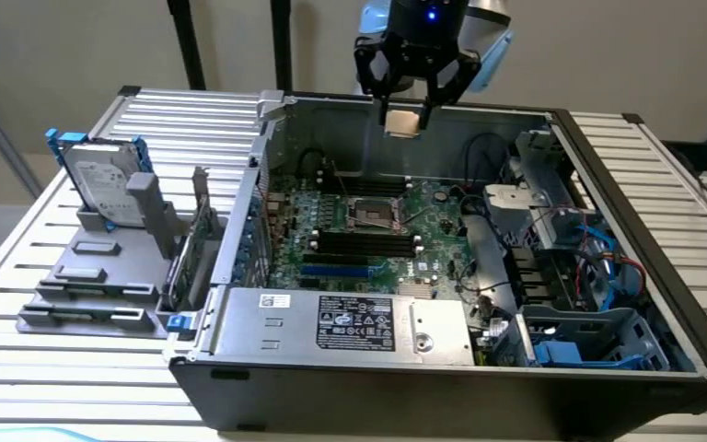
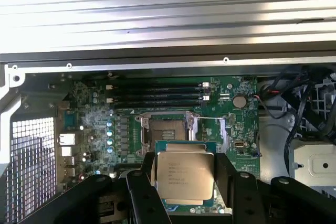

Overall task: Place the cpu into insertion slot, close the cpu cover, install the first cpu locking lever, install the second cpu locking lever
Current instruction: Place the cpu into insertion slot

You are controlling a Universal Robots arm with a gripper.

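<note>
You've got the cpu [image 2: 185, 176] clamped flat between the gripper [image 1: 409, 112] fingers [image 2: 143, 188], held in mid-air just in front of the far wall of the case [image 1: 452, 387]. Slot [image 1: 376, 214] sits on the mobo [image 1: 434, 235] down inside, well apart from the cpu, w/ RAM slots [image 1: 351, 245] just beside it

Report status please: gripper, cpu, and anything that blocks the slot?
Gripper shut on the cpu, above the motherboard. Insertion slot empty, cpu not yet in. Nothing seen blocking the slot.

Slatted metal table [image 1: 34, 368] carries open computer case [image 1: 452, 396], grey drive rack [image 1: 89, 285].
</note>
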